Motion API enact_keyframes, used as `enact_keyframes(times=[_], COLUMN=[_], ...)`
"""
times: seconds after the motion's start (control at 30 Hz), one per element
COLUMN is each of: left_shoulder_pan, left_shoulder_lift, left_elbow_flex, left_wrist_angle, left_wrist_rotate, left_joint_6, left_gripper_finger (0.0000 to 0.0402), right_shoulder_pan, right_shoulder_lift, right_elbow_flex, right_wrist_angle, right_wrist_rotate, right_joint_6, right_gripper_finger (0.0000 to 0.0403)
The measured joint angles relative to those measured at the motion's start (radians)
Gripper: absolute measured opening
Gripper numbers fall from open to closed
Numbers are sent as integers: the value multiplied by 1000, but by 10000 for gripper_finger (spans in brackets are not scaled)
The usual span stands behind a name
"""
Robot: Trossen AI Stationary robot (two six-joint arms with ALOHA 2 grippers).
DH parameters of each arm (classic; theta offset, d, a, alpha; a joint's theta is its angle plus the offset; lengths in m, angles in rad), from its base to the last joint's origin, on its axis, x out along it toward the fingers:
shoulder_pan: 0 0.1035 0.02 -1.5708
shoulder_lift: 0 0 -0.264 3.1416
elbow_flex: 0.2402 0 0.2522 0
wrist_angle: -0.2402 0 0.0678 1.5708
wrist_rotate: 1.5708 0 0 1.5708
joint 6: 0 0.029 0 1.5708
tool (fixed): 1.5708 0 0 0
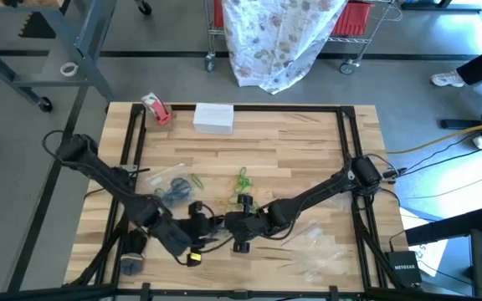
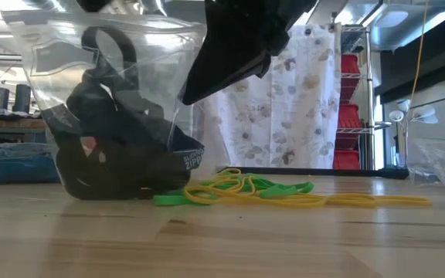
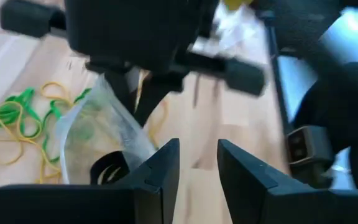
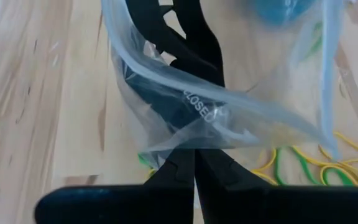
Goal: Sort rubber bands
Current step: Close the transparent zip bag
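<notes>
Green and yellow rubber bands (image 1: 242, 178) just beyond right gripper (image 4: 194, 155), clamped on clear bag (image 4: 229, 118), left gripper (image 3: 197, 165) parted, empty, beside it.

A red-and-white tape roll (image 1: 156, 109) is lying at the wooden surface's (image 1: 291, 142) eleven o'clock corner, a white box (image 1: 213, 118) sitting near it toward twelve. Clear plastic bags (image 1: 320, 251) are lying toward five o'clock. A floral sheet (image 1: 279, 38) is hanging beyond.

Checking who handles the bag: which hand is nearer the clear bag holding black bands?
Right. The right hand is shut on the clear bag; the left hand is open just beside it.
</notes>
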Motion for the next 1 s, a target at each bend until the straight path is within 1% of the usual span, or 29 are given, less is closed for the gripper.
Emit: enact_keyframes(times=[0.2,0.4,0.63,0.73,0.83,0.87,1.0], left_shoulder_pan=[26,41,51,53,53,52,52], left_shoulder_lift=[63,64,72,72,72,72,72], left_elbow_flex=[0,0,0,0,0,0,23], left_wrist_angle=[-23,-113,-123,-126,-125,-126,-131], left_wrist_rotate=[-19,-22,-23,-25,-25,-25,-24], left_joint_6=[45,33,32,27,18,11,-5], left_gripper_finger=[100,100,97,69,18,9,3], right_shoulder_pan=[1,0,0,0,0,0,0], right_shoulder_lift=[0,0,0,0,0,0,11], right_elbow_flex=[0,0,0,0,0,0,-9], right_wrist_angle=[-1,-1,0,0,4,8,53], right_wrist_rotate=[0,0,0,0,0,0,0], right_joint_6=[-1,0,0,0,0,0,0], right_gripper_finger=[2,2,2,2,2,2,2])
